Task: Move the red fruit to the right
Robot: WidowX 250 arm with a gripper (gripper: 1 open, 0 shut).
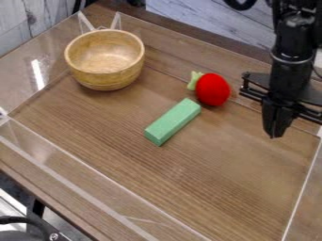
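Observation:
The red fruit [212, 89] lies on the wooden table, its green leafy top pointing left toward the bowl. My gripper [276, 128] hangs straight down to the right of the fruit, a clear gap away from it. Its black fingers are pressed together into one narrow tip, shut with nothing between them. The tip hovers close over the tabletop near the right wall.
A green rectangular block [172, 121] lies diagonally just below-left of the fruit. A wooden bowl [105, 59] stands at the back left. Clear low walls [306, 193] fence the table on the right, the front and the left.

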